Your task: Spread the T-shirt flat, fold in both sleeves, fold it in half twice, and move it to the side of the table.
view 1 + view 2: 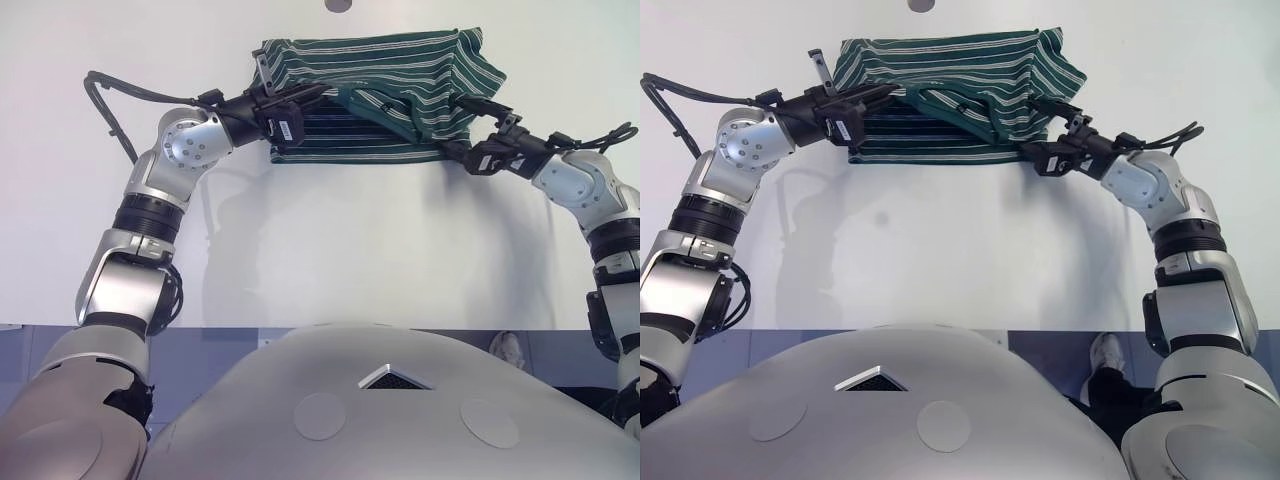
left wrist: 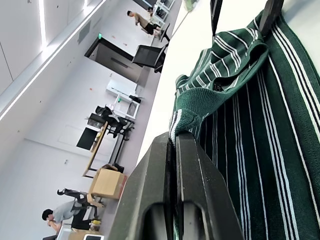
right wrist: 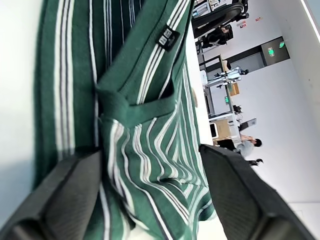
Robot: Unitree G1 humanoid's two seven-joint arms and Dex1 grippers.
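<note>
1. T-shirt [image 1: 375, 95] lies at top centre of frame on the worktop [image 1: 350, 240], partly folded and bunched in the middle.
2. Left fingers [image 2: 192, 170] are pressed together, pinching a fabric edge. Right fingers [image 3: 75, 175] are spread at the shirt's right side.
3. We'd close the right fingers on a matching edge, then pull both evenly and low to keep the fold square.

soft striped cloth t-shirt [image 1: 380, 60]; smooth matt white table [image 1: 350, 260]

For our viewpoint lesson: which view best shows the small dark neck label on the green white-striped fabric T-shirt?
Right wrist view: the dark neck label lies uncovered on the green striped T-shirt. In the eye views it is too small to tell; the left wrist view shows collar and stripes.
</note>
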